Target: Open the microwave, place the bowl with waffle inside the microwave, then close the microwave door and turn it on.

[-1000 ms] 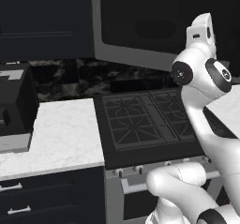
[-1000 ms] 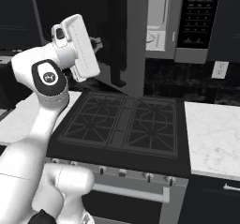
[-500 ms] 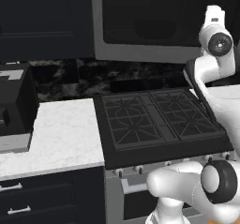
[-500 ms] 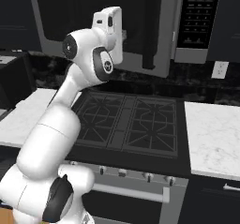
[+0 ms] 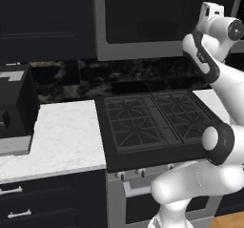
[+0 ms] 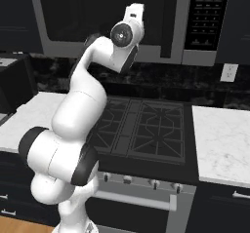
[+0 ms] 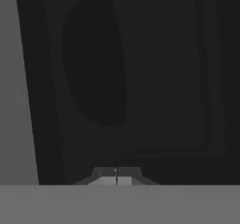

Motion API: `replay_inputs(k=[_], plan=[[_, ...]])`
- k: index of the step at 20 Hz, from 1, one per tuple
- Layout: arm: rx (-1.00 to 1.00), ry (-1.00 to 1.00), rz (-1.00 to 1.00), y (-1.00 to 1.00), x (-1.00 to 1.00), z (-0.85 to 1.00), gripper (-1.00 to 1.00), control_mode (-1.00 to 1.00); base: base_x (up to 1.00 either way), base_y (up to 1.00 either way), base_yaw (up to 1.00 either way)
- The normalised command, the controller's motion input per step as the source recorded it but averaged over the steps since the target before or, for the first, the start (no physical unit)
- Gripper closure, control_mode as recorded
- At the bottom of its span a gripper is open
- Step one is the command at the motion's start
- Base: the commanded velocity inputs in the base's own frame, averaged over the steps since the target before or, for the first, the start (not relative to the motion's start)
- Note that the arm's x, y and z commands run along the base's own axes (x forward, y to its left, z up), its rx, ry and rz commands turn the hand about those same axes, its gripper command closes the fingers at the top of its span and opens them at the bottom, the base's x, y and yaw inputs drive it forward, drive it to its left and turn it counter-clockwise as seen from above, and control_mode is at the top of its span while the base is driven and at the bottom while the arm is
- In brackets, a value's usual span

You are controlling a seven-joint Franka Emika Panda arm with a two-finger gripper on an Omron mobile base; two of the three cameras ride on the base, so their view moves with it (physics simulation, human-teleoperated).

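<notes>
Dark microwave door (image 7: 140, 78) glass right ahead of the gripper (image 7: 117, 177) — jaws pressed together, empty.

Both base views look forward and down, sharing the black gas stovetop (image 5: 155, 119) (image 6: 144, 125); the hand view sits close, seemingly facing the grey-framed microwave's dark glass front (image 7: 136, 78).

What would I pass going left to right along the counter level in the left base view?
Small black appliance → white marble counter → black stovetop → the robot's white arm.
</notes>
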Motion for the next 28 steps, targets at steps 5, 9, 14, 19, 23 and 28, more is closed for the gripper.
replay_inputs(k=[5, 9, 14, 19, 23, 28], plan=[[0.04, 0.00, 0.20, 0.00, 1.00, -0.14, 1.00, -1.00, 0.00, 0.00, 0.00], [0.03, 0.01, 0.13, 0.00, 1.00, -0.02, 1.00, -1.00, 0.00, 0.00, 0.00], [-0.05, 0.04, -0.04, 0.03, 0.07, 0.15, 1.00, -1.00, 0.00, 0.00, 0.00], [-0.07, 0.07, -0.12, -0.03, -0.85, 0.59, 1.00, -1.00, 0.00, 0.00, 0.00], [-0.07, 0.00, -0.03, -0.10, -1.00, 0.27, 1.00, -1.00, 0.00, 0.00, 0.00], [-0.01, 0.00, 0.00, -0.09, -0.76, -0.01, 1.00, -1.00, 0.00, 0.00, 0.00]])
